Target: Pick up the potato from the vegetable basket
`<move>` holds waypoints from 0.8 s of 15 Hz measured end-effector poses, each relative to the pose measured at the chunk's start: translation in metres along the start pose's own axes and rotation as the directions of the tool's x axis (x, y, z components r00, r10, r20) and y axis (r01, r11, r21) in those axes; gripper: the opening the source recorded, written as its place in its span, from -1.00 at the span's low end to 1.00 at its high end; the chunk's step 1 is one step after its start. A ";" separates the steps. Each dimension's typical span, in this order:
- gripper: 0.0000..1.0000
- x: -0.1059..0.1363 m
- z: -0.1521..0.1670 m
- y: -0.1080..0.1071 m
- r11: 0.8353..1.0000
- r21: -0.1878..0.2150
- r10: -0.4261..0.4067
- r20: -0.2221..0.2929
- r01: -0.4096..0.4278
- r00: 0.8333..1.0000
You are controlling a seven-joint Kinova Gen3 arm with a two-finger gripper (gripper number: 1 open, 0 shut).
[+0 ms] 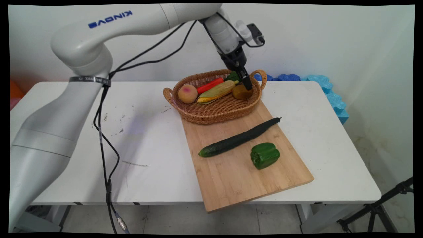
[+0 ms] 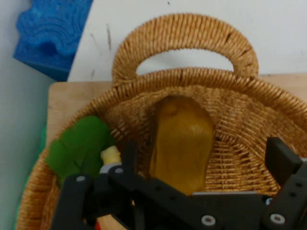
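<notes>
My gripper (image 1: 247, 84) reaches down into the right end of a woven basket (image 1: 211, 118), right over a yellow-brown pear-like fruit (image 1: 240, 93). Seen from the hand, the gripper (image 2: 205, 147) is open, and the fruit (image 2: 182, 143) lies lengthwise between the two fingers. The left finger (image 2: 130, 153) is close beside the fruit, while the right one (image 2: 282, 158) stands well clear of it. Next to the fruit lie a green leafy piece (image 2: 79, 146), a corn cob (image 1: 218, 91), a red carrot (image 1: 210, 85) and a peach (image 1: 187, 93).
The basket rests on the far end of a wooden cutting board (image 1: 248, 180). A long cucumber (image 1: 239, 138) and a green bell pepper (image 1: 265, 155) lie on that board. Blue foam pieces (image 1: 327, 89) line the table's far right edge. A tripod leg (image 1: 380, 208) stands at the lower right.
</notes>
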 end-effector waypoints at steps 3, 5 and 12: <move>1.00 -0.005 0.019 -0.005 1.000 -0.018 0.025 0.017 -0.024 1.000; 1.00 -0.006 0.029 -0.008 0.999 -0.024 0.039 0.023 -0.039 0.999; -1.00 -0.009 0.051 -0.014 0.997 -0.042 0.066 0.028 -0.065 0.997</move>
